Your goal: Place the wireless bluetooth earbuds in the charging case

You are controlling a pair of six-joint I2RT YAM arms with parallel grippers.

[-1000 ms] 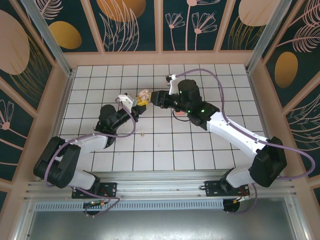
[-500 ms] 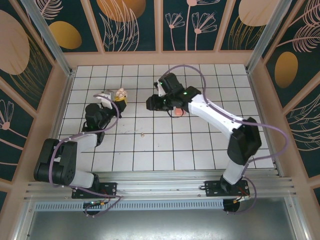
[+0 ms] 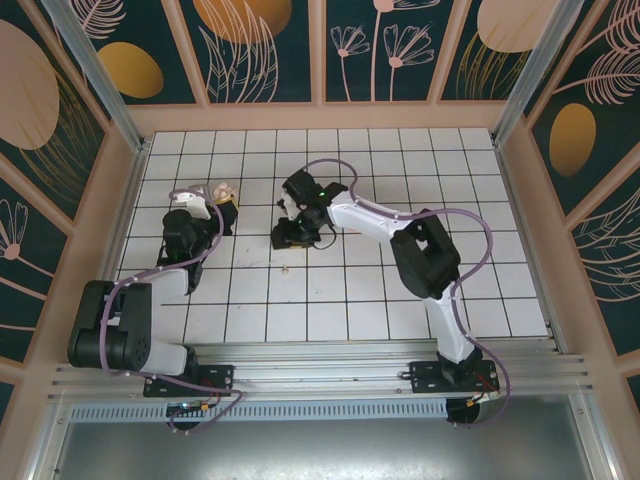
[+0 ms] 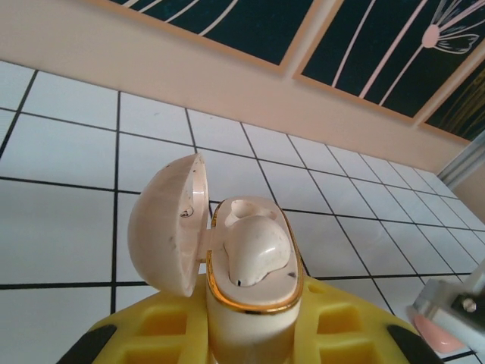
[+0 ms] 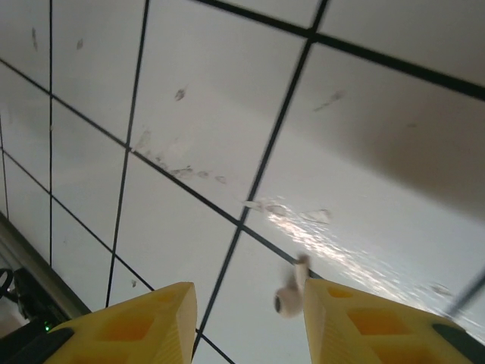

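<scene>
Top external: R hand (image 3: 284, 238) swung off charging case (image 3: 223, 190) to loose cream bud (image 3: 286, 267) on tabletop (image 3: 350, 300); fingers spread, nothing gripped. L hand (image 3: 222, 198) retracted, pinching open case w/ seated bud (image 4: 254, 254). Next pick likely.

Cream, gold-rimmed charging case (image 4: 250, 327); white tiles (image 4: 61, 227), black grid; teal floral walls (image 3: 400, 45).

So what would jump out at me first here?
The open cream charging case with its gold rim, clamped in the left gripper, one cream bud seated inside. Then the right gripper, jaws apart low over the white tiles, a tiny pale earbud lying beside one finger.
</scene>
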